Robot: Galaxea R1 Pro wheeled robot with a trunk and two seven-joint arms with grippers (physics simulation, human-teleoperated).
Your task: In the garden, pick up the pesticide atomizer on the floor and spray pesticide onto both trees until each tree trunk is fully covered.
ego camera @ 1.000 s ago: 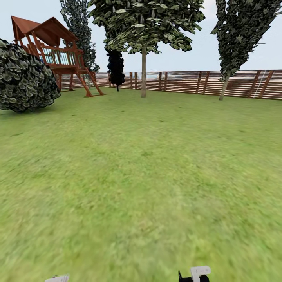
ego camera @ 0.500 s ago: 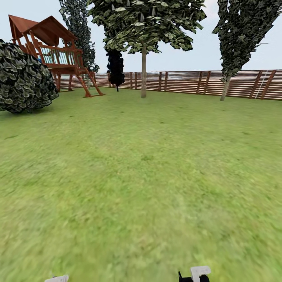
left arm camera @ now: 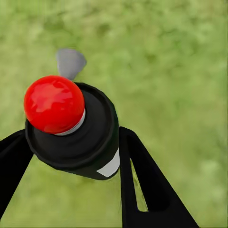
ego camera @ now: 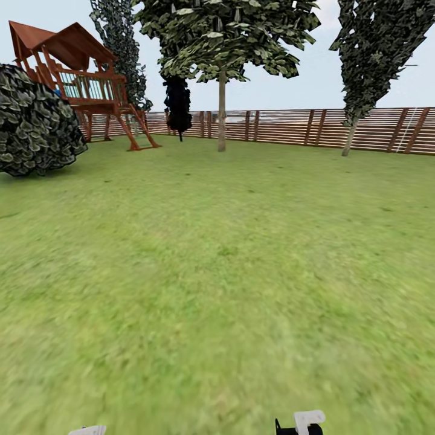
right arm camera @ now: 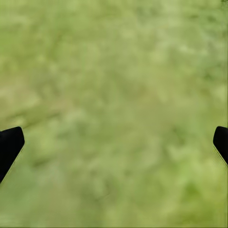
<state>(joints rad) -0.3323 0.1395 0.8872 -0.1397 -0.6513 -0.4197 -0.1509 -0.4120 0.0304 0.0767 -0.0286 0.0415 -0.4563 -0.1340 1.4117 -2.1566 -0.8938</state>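
The left gripper (left arm camera: 66, 156) has smooth matte black jaws; one is a broad tapering bar pierced by a long narrow slot. The right gripper (right arm camera: 114, 142) shows two black, rounded tips. In the head view, small white blocky parts (ego camera: 309, 418) sit over a black piece of the body.

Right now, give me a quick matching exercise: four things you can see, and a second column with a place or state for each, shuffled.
1. pesticide atomizer
2. right gripper
3. wooden playhouse
4. round bush

A. open, over grass
B. far left on the lawn
C. clamped between the left gripper's fingers
D. behind the bush, by the fence

Pairs: 1-C, 2-A, 3-D, 4-B
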